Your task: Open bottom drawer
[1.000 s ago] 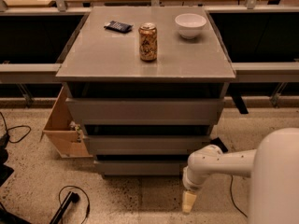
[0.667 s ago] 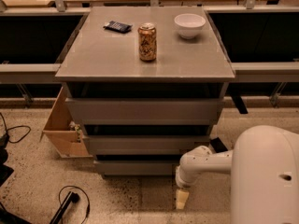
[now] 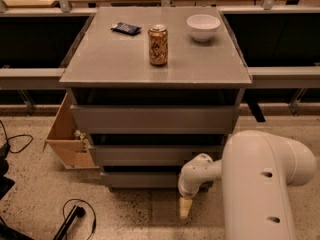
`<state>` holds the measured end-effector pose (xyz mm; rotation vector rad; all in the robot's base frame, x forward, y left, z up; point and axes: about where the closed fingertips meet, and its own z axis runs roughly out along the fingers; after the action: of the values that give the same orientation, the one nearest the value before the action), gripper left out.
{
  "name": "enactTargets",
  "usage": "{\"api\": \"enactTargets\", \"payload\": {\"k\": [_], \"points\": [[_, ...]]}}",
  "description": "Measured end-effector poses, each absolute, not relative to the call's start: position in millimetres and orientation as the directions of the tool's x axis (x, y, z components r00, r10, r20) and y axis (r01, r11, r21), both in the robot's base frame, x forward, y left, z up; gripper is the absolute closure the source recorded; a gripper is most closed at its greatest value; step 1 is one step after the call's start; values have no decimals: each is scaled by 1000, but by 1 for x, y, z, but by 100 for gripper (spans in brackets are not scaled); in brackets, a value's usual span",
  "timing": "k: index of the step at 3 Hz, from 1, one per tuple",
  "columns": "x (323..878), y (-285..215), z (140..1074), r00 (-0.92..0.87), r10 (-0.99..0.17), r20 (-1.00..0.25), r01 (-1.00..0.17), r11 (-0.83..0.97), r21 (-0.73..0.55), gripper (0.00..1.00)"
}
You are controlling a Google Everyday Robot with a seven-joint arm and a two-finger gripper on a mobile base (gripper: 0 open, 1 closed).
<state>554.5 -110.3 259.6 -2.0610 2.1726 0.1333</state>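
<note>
Claw hangs over speckled floor before the bottom drawer.

drawers: 3
can: 1
bowl: 1
dark packet: 1
wooden box: 1
gripper: 1, seen low, before bottom drawer

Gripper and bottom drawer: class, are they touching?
Apart. The camera view shows the gripper hanging below the bottom drawer front, pointing down, with floor on both sides.

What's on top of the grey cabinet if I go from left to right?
Dark packet → soda can → white bowl. The end effector is not up there; it hangs low, in front of the bottom drawer.
</note>
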Motion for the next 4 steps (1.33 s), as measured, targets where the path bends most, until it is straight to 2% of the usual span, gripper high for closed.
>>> {"api": "enactTargets", "payload": {"k": [4], "points": [[625,-105,202,-190,-947,-257,-977,208,-43,0]]}}
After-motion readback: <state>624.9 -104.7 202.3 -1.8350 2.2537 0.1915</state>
